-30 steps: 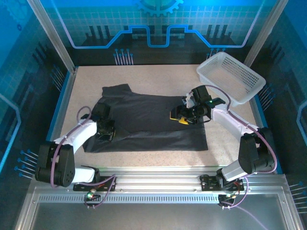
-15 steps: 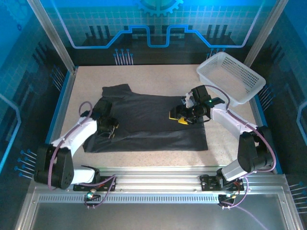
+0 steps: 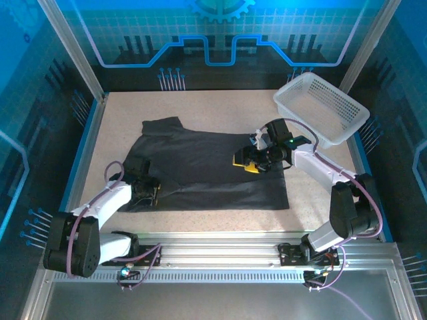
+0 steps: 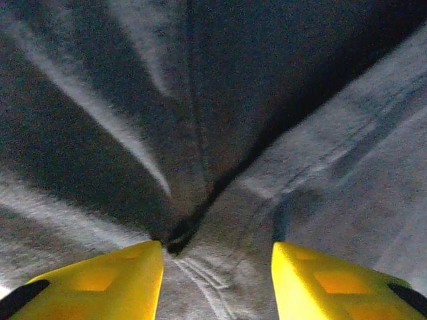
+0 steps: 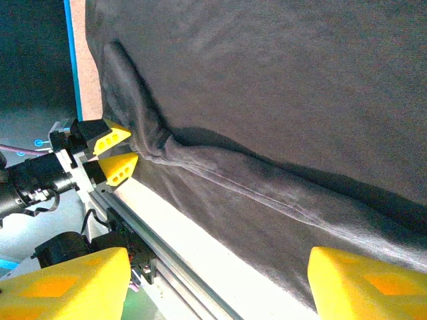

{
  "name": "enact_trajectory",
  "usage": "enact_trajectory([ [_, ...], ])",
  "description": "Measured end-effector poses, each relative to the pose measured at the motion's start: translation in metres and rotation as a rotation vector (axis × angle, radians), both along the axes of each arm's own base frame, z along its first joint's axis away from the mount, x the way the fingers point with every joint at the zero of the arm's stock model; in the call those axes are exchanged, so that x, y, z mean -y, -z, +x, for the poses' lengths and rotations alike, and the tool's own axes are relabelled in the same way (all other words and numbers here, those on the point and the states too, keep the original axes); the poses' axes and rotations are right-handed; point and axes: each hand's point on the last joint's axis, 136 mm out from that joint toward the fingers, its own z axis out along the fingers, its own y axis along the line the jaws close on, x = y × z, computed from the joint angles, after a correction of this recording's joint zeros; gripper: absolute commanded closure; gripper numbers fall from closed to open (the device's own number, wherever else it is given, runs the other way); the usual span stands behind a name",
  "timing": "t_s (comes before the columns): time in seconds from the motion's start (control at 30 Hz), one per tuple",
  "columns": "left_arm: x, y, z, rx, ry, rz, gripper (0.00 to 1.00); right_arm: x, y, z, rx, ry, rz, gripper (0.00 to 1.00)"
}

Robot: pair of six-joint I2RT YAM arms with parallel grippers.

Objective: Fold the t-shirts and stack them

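the speckled table (image 3: pixel 200 107) is carrying a dark charcoal t-shirt (image 3: pixel 207 167), which is lying spread out across its middle, one sleeve pointing to the far left and the hem lying at the right. a white lattice basket (image 3: pixel 320 107) is sitting at the far right corner, apart from the cloth. the left gripper (image 3: pixel 148 190) is pressing low on the near left edge of the t-shirt (image 4: pixel 220 120); its yellow fingers (image 4: pixel 100 280) are standing apart, with creased cloth bunching between them and folds radiating away. the right gripper (image 3: pixel 245 162) is hovering over the right half of the t-shirt (image 5: pixel 267 80), its fingers (image 5: pixel 67 280) spread wide and gripping nothing. from the right wrist, the left gripper (image 5: pixel 123 150) is appearing at the end of a raised ridge of cloth.
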Motion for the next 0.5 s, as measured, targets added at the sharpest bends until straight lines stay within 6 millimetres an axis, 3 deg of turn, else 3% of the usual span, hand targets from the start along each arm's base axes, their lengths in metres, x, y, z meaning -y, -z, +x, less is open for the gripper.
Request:
enact_trajectory([
  [0.5,-0.0003,-0.0051,0.0096,0.041,0.03,0.015,0.99,-0.0002,0.0,0.0009,0.005,0.001,0.001,0.31],
])
